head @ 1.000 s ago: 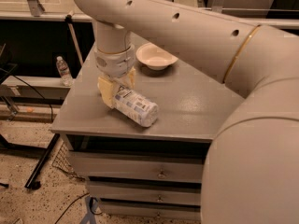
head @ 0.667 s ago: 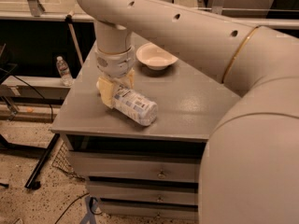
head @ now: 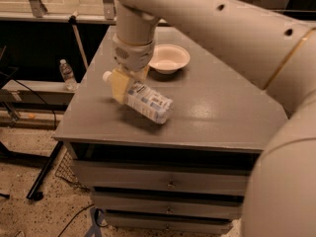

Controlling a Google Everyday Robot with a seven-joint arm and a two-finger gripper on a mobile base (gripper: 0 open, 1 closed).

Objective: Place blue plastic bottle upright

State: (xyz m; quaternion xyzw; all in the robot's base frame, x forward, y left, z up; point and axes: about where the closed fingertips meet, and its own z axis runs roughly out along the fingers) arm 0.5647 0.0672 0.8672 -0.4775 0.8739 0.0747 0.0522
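holding the blue plastic bottle [head: 147, 102] close to its cap end, the gripper [head: 128, 85] hangs over the left side of the counter [head: 217, 107]. its two pale yellow fingers [head: 117, 87] are squeezed onto the bottle, one on each side. the bottle is not standing up. it lies slanted, with its white cap [head: 106, 76] up and to the left and its flat bottom down and to the right, low over the counter. a dark shadow sits under it. you cannot tell if the low end touches the counter. the big cream arm [head: 232, 28] comes in from the top right and bends down to the gripper.

a white bowl [head: 169, 58] sits on the counter just behind the gripper. it has nothing in it. the bowl and the bottle are near but apart.

the counter is grey and flat, with drawers [head: 163, 181] under it. to the left, lower down, a small clear water bottle [head: 66, 74] stands on a low shelf [head: 34, 87]. the floor [head: 29, 216] is speckled, and a dark cable [head: 74, 218] lies on it.
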